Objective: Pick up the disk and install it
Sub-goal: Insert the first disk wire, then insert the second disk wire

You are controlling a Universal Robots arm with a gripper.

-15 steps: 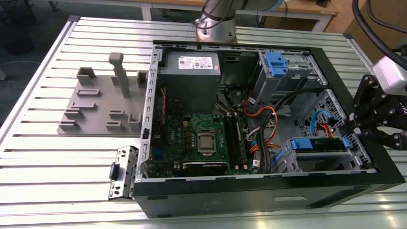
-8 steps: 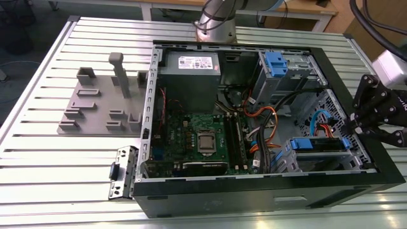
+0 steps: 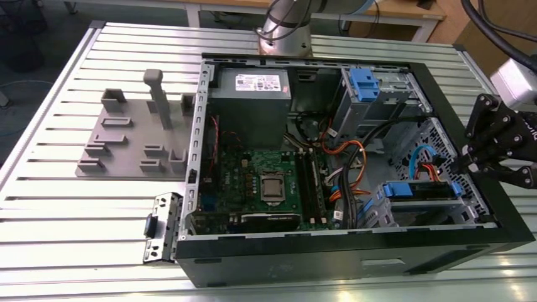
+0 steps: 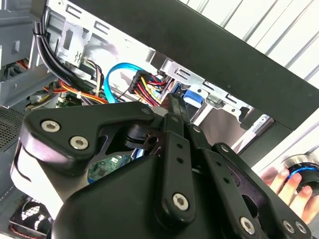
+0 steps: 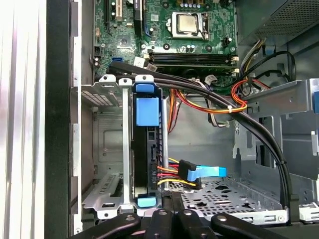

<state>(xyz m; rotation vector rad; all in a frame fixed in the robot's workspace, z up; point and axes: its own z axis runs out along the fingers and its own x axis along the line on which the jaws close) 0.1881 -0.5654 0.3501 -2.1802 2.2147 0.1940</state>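
In the exterior view, an open computer case lies on a slatted metal table. The motherboard and a grey power supply box show inside it. The disk sits in a drive cage at the case's corner, on the exterior view's right, its blue bracket facing up. The gripper hangs just beside that cage, over the case's edge. A grey fixture plate rests on the table, right beside the case.

The second wrist view adds a person's hand outside the case wall, and the gripper's black linkage close up.

In the first wrist view, the disk stands on edge in its bay, cabled to a power connector. The fingertips sit closed together, holding nothing, just off the disk's end.
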